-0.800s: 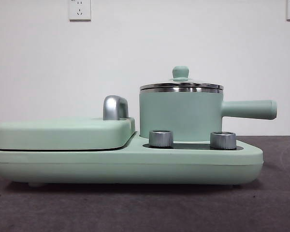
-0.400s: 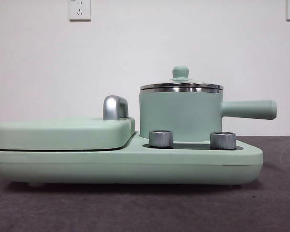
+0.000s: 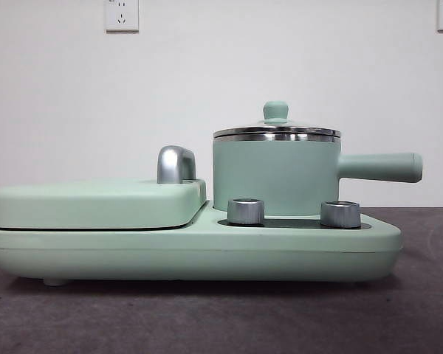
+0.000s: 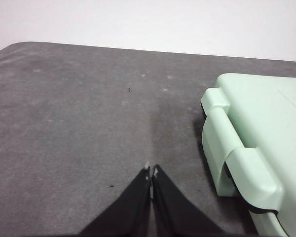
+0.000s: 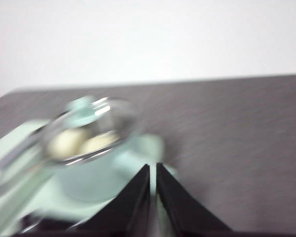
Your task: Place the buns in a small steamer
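Observation:
In the front view the small steamer [image 3: 276,175], a mint-green pot with a steel rim, stands on the right of the cooker base [image 3: 192,254]. Its glass lid [image 3: 276,131] is on and its handle points right. No arm shows there. The right wrist view is blurred: the small steamer [image 5: 96,173] lies just beyond my right gripper [image 5: 153,168], whose jaws are shut and hold nothing. Through the lid [image 5: 91,129] two pale buns [image 5: 66,143] [image 5: 101,141] show inside. My left gripper [image 4: 151,171] is shut and empty over bare table beside the cooker's end [image 4: 246,148].
A flat mint-green lidded griddle [image 3: 96,203] with a chrome handle [image 3: 176,164] fills the left of the base. Two steel knobs [image 3: 246,211] [image 3: 340,214] sit in front of the pot. Dark grey tabletop [image 4: 79,128] spreads around the cooker, with a white wall behind.

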`<control>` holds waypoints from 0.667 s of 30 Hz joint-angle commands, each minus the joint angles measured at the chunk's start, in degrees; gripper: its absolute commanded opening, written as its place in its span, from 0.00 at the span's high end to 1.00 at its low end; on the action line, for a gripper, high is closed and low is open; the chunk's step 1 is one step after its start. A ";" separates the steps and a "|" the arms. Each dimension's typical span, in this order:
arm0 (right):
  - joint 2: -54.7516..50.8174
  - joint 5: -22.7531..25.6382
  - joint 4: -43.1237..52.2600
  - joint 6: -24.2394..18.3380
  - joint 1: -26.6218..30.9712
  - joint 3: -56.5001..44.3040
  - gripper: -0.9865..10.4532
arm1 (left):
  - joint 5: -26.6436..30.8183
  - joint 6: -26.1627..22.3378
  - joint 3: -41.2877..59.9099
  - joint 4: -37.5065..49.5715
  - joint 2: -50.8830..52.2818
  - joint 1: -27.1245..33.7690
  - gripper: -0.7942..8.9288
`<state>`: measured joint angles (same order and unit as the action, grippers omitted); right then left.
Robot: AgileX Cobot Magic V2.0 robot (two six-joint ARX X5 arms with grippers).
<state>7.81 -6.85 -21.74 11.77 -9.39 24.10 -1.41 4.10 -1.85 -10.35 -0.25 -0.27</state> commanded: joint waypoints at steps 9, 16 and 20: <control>-7.61 5.31 7.76 -4.46 12.15 -20.50 0.90 | 0.15 -0.22 1.11 -0.39 0.04 -0.02 0.91; -7.61 5.03 11.06 -8.31 10.80 -23.17 0.90 | 0.15 -0.22 1.09 -0.37 0.07 -0.02 0.91; -7.61 4.79 11.67 -11.17 9.31 -23.41 0.90 | 0.15 -0.22 1.09 -0.37 0.07 -0.02 0.91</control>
<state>0.34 -1.91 -10.46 2.72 0.10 1.30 -1.41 4.08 -1.85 -10.35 -0.25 -0.27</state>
